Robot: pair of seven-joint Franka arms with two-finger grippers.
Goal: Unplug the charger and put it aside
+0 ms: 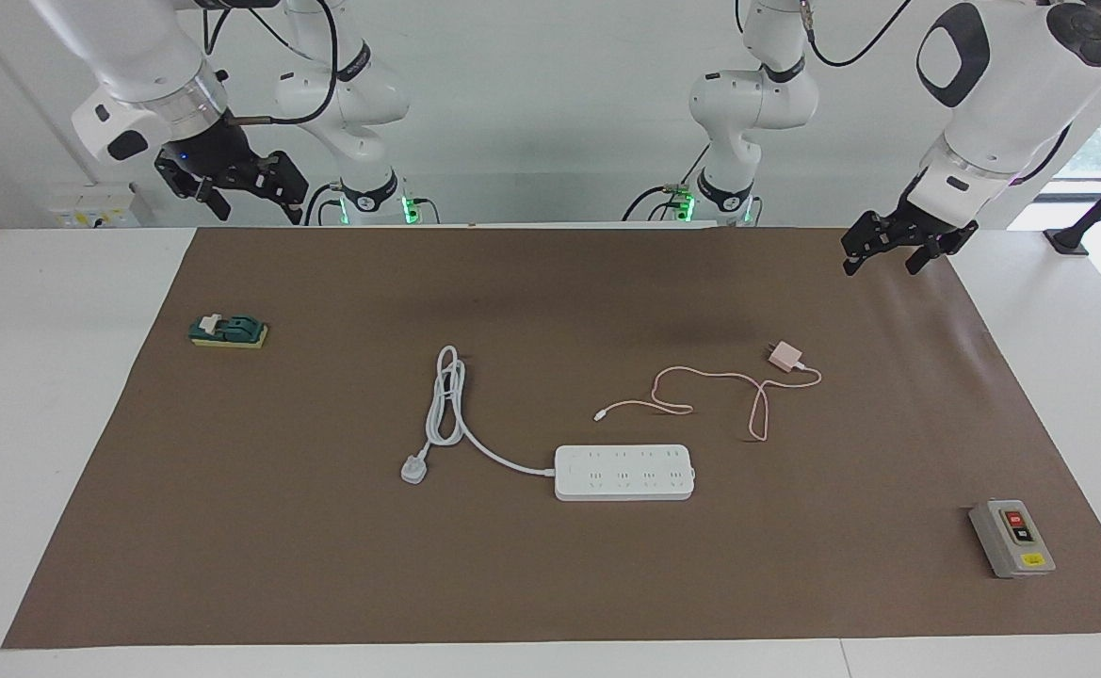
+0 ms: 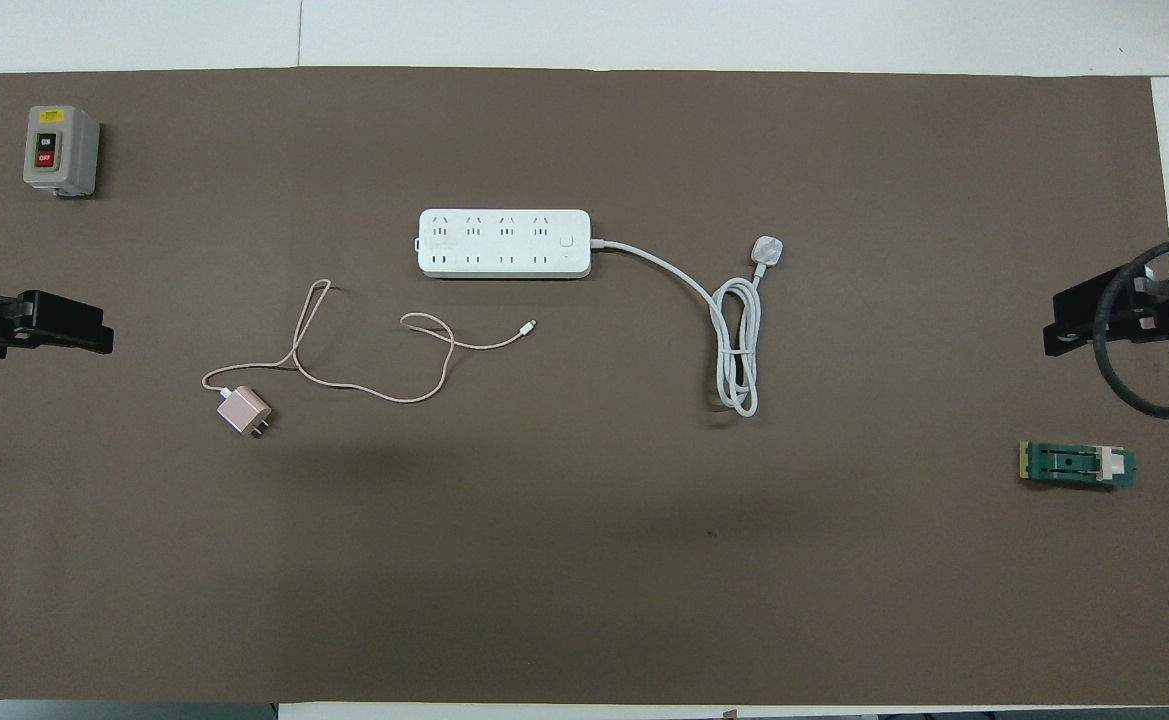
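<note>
Facing view: charger (image 1: pixel 784 356) lies unplugged, nearer the robots than the power strip (image 1: pixel 624 472) | switch box (image 1: pixel 1011 538) well apart from strip | left gripper (image 1: pixel 882 252), right gripper (image 1: pixel 247 201) raised, fingers spread, holding nothing

charger (image 1: pixel 784 356) on mat (image 1: pixel 550 584) | nearer robots than power strip (image 1: pixel 623 472)

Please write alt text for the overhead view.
A pink charger lies unplugged on a brown mat, its cable looping toward a white power strip. The left gripper and right gripper hang at the mat's ends.
</note>
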